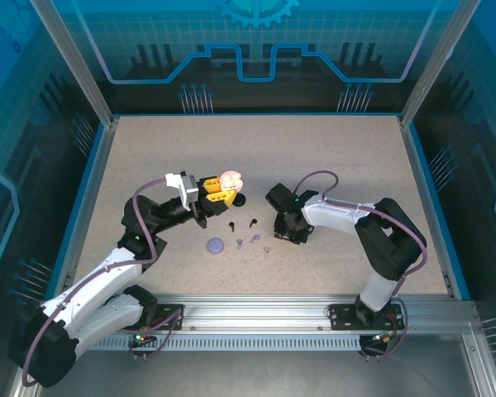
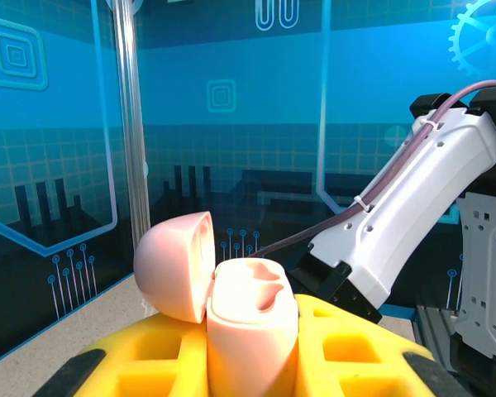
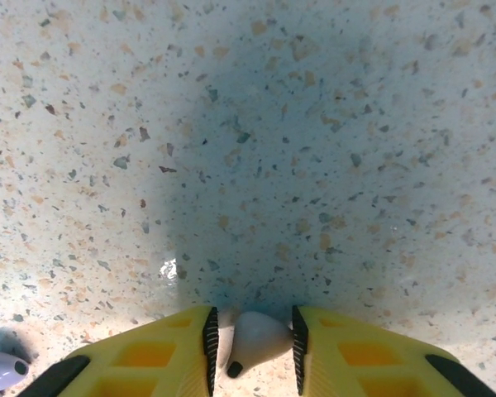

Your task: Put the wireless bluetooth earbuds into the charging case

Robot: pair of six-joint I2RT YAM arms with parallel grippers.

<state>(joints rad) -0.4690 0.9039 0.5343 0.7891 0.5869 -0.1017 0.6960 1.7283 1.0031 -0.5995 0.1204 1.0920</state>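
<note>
Left claw (image 2: pixel 252 364) clenched on open pink case (image 2: pixel 252 318); right claw (image 3: pixel 252 339) closing on pale earbud (image 3: pixel 256 339) on desk (image 1: pixel 331 174). Between them: lavender disc (image 1: pixel 216 246), black earbuds (image 1: pixel 242 223), lavender earbuds (image 1: pixel 248 241).

1. The top external camera looks down from high behind the arm bases, which sit at 6 o'clock, and takes in the whole speckled table (image 1: pixel 331 165).
2. The left wrist camera looks level across its yellow fingers (image 2: pixel 161 356), very close to the open pink case (image 2: pixel 248 318), facing the right arm (image 2: pixel 413 207) at 3 o'clock.
3. The right wrist camera points straight down, very near the tabletop, its fingers at 6 o'clock.
4. All three views share the table.
</note>
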